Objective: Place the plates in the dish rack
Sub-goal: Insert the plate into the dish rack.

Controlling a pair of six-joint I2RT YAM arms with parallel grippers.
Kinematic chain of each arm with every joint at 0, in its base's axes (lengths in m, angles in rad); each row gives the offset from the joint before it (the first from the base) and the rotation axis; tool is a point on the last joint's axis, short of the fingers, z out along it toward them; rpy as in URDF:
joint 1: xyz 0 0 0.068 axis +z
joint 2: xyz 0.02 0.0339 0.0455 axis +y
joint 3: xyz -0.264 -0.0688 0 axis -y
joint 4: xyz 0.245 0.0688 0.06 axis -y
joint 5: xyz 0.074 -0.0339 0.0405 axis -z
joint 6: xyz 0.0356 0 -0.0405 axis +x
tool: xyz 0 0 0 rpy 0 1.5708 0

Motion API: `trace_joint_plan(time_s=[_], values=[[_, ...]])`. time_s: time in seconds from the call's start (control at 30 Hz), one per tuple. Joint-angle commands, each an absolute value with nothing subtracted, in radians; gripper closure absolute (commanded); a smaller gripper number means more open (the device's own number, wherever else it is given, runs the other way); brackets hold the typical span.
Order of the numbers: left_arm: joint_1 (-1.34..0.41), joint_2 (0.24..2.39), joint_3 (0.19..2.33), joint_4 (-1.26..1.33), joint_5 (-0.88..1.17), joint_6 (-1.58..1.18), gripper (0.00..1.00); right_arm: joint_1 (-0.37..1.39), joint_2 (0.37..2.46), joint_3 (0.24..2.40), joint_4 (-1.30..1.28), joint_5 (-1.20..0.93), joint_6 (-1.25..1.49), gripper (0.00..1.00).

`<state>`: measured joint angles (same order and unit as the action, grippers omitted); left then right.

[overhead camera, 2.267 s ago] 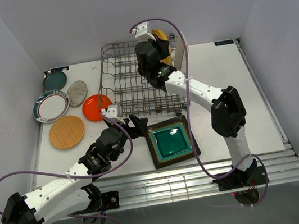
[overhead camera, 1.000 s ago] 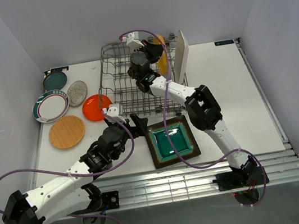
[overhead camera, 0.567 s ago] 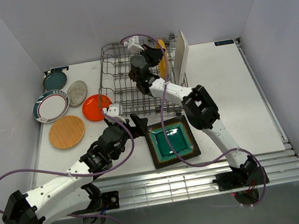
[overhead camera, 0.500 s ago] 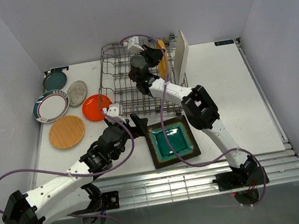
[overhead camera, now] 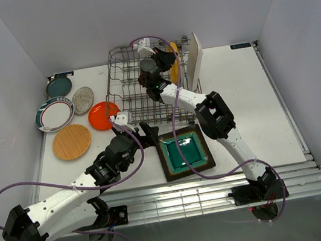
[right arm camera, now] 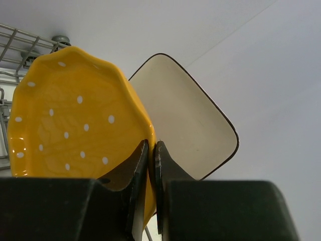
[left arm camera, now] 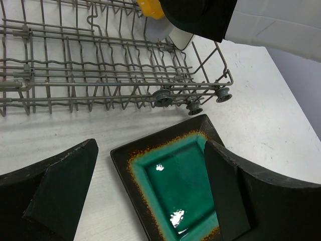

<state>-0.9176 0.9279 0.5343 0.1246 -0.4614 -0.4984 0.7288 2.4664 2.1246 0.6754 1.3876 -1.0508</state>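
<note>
The dish rack (overhead camera: 118,78) stands at the back middle of the table. My right gripper (overhead camera: 165,63) (right arm camera: 151,145) is shut on the rim of a yellow scalloped plate (overhead camera: 174,62) (right arm camera: 75,120), held upright over the rack's back right part. A white rectangular plate (overhead camera: 194,60) (right arm camera: 190,125) stands on edge just right of it. My left gripper (overhead camera: 149,132) (left arm camera: 150,145) hangs open over the back-left corner of a dark square plate with a green centre (overhead camera: 184,151) (left arm camera: 175,186), which lies flat in front of the rack.
Left of the rack lie a teal plate (overhead camera: 58,86), a speckled grey one (overhead camera: 83,100), a white teal-rimmed one (overhead camera: 54,114), an orange one (overhead camera: 103,115) and a wood-tone one (overhead camera: 71,141). The rack's wheels (left arm camera: 163,97) face the square plate.
My right gripper has carried the yellow plate a little left and lower at the rack's back right, then held still. The left arm has stayed put.
</note>
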Motion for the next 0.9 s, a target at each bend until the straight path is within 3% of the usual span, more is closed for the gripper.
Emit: trace_joint_plan(time_s=[0.0,0.87], values=[[-0.913,0.923,0.569,0.115,-0.459,-0.503,0.02,0.726,2.459,2.191,0.758,1.394,-1.020,0.92],[-0.914,0.928,0.571,0.117,-0.457,-0.503,0.02,0.755,2.503,2.184,0.830,1.443,-1.109,0.92]])
